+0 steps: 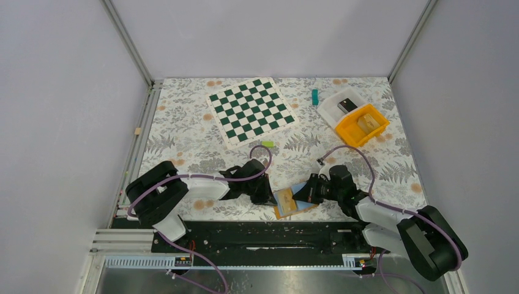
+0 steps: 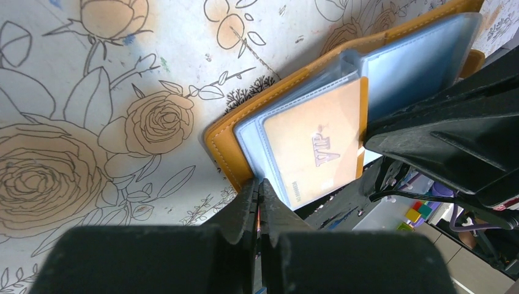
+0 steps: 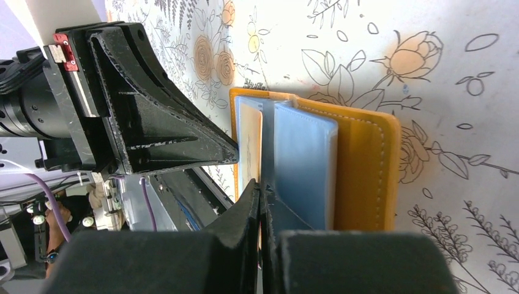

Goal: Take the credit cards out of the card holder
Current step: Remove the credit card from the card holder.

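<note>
Left gripper (image 2: 259, 185) is closed, its tips at a corner of the holder's (image 2: 220, 145) clear sleeves (image 2: 250, 131). Right gripper (image 3: 259, 187) is closed too, at the sleeve edge beside the cards (image 3: 303, 165). Whether either pinches a sleeve is unclear. The holder lies open at the surface's (image 2: 92, 92) near edge (mid-way) – from above, both grippers partly hide it.

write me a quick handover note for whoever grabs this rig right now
Left gripper: shut on the card holder, at the edge of an inner page.
Right gripper: shut on another inner page, from the opposite side.
The holder lies open at the near edge of the table, between the arms.
Done: holder opened.
To do: the remaining credit cards sit in their pockets; some are already out, in the orange bin.
</note>
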You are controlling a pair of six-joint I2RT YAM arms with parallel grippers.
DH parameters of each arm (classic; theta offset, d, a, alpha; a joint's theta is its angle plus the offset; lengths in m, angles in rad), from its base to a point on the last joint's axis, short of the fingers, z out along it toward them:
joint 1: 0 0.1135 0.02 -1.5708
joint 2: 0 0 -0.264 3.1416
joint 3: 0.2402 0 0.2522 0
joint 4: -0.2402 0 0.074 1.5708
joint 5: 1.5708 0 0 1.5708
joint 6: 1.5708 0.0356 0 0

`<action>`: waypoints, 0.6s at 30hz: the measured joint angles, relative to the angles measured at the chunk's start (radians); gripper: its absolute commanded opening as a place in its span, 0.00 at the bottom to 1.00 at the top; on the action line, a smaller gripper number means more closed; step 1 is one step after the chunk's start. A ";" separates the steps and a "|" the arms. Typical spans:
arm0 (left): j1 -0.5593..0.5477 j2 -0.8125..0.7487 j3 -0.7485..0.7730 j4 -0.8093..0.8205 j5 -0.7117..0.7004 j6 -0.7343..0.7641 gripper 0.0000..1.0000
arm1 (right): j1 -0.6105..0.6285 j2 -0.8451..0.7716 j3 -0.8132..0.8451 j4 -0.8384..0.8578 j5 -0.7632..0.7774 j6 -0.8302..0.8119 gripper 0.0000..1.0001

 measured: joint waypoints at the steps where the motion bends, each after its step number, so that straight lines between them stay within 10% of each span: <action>1: 0.000 0.000 0.000 0.000 0.000 0.000 0.00 | -0.005 -0.003 -0.001 -0.003 0.000 0.000 0.00; 12: 0.000 -0.001 -0.001 0.000 0.000 0.000 0.00 | -0.065 -0.068 -0.002 -0.078 -0.032 -0.030 0.00; 18: 0.000 0.000 0.000 0.000 0.000 0.001 0.00 | -0.068 -0.013 0.004 -0.087 -0.097 -0.037 0.19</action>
